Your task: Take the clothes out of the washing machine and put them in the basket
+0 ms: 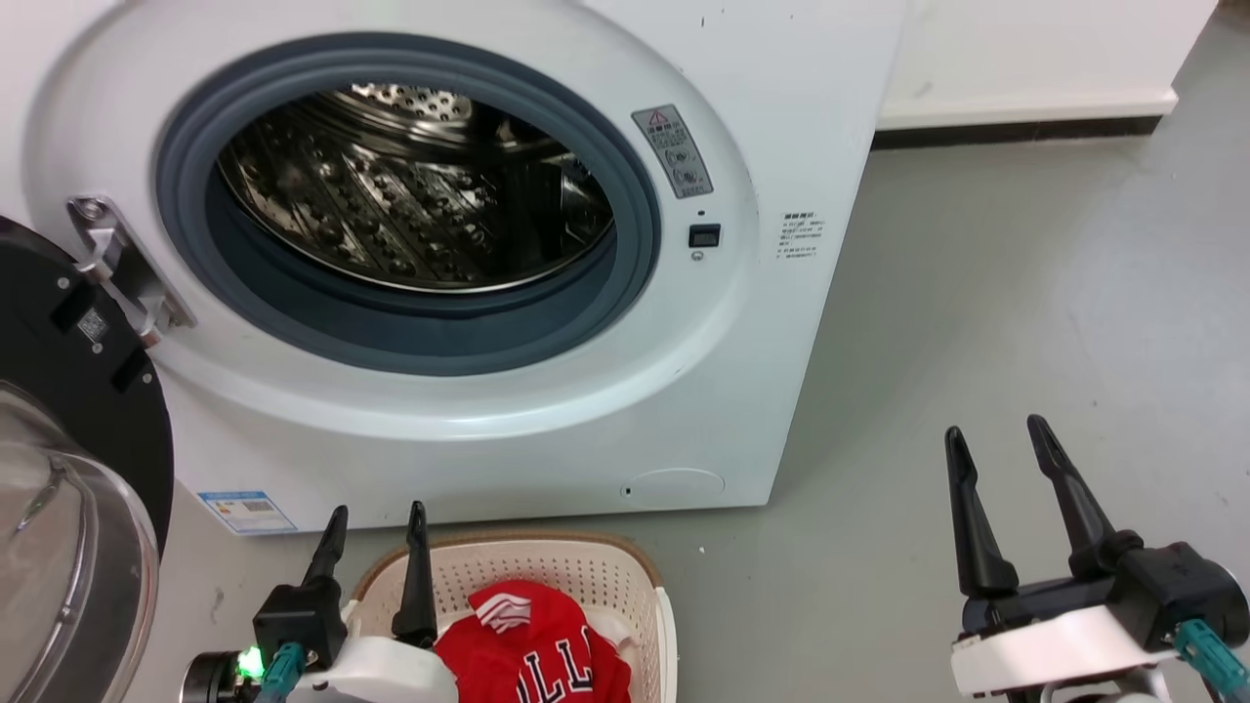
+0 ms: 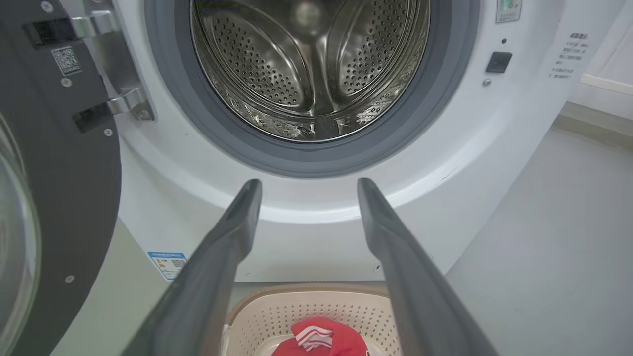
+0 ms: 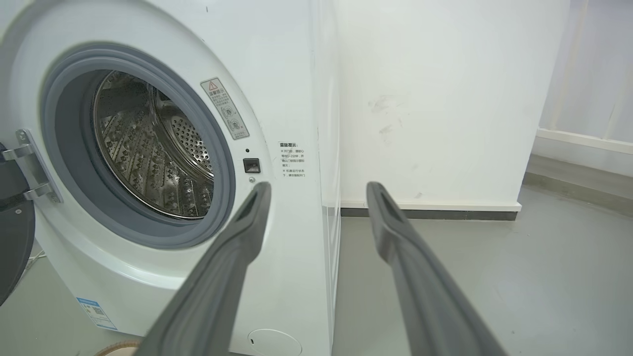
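White washing machine (image 1: 469, 439), grey porthole rim (image 1: 410, 337), perforated steel drum (image 1: 391, 205); red jersey (image 1: 532, 649) w/ white-striped trim; cream perforated basket (image 1: 586, 566).

A grey floor (image 1: 1025, 312) spreads across the right side, faintly mottled. At the far right stands a white wall (image 1: 1035, 44) (faint smudges mark it), a dark skirting (image 1: 1016, 134) along its foot.

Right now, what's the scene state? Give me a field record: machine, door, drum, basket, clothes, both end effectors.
washing machine: white front-loader, porthole open
door: swung open to the left, black frame
drum: steel, no clothes visible inside
basket: on the floor, in front of the machine
clothes: red jersey with lettering, in the basket
left end effector: open, empty, at the basket's left side
right end effector: open, empty, over the floor right of the machine
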`<state>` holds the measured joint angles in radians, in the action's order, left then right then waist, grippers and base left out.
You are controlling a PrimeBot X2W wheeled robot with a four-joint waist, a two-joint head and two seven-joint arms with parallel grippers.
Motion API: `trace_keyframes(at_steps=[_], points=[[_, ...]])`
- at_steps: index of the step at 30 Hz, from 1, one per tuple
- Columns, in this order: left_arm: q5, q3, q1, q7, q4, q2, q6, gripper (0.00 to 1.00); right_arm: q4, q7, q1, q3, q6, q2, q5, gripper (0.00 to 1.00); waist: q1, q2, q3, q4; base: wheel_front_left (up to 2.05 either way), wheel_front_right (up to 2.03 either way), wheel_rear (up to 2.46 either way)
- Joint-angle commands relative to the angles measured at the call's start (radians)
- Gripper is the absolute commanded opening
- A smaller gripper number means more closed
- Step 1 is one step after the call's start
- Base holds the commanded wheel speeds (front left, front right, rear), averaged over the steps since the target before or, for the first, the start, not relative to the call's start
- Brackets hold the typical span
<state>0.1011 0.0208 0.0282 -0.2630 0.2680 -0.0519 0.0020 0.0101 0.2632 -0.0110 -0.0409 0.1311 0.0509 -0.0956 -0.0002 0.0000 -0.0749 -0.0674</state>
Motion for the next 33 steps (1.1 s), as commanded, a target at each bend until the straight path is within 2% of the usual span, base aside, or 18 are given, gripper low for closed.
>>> trace_keyframes(at_steps=[1, 9, 15, 33], points=[[0.010, 0.003, -0.027, -0.002, -0.033, 0.002, 0.010, 1.00, 0.005, 0.002, -0.023, 0.002, -0.001, -0.001, -0.004, 1.00, 0.0002, 0.0000, 0.029, 0.002, 0.00, 0.00, 0.00], [0.011, 0.019, -0.091, -0.003, -0.166, 0.002, 0.051, 1.00, 0.018, 0.002, -0.055, -0.002, -0.001, -0.001, -0.008, 1.00, 0.0002, 0.0000, 0.066, 0.004, 0.00, 0.00, 0.00], [0.007, 0.011, -0.121, -0.003, -0.226, 0.002, 0.064, 1.00, 0.029, 0.002, -0.071, -0.001, -0.001, -0.001, -0.012, 1.00, 0.0002, 0.0000, 0.083, 0.005, 0.00, 0.00, 0.00], [-0.002, -0.004, -0.145, -0.003, -0.218, 0.002, 0.061, 1.00, 0.042, 0.002, -0.085, 0.004, -0.001, -0.001, -0.010, 1.00, 0.0002, 0.0000, 0.086, 0.007, 0.00, 0.00, 0.00]])
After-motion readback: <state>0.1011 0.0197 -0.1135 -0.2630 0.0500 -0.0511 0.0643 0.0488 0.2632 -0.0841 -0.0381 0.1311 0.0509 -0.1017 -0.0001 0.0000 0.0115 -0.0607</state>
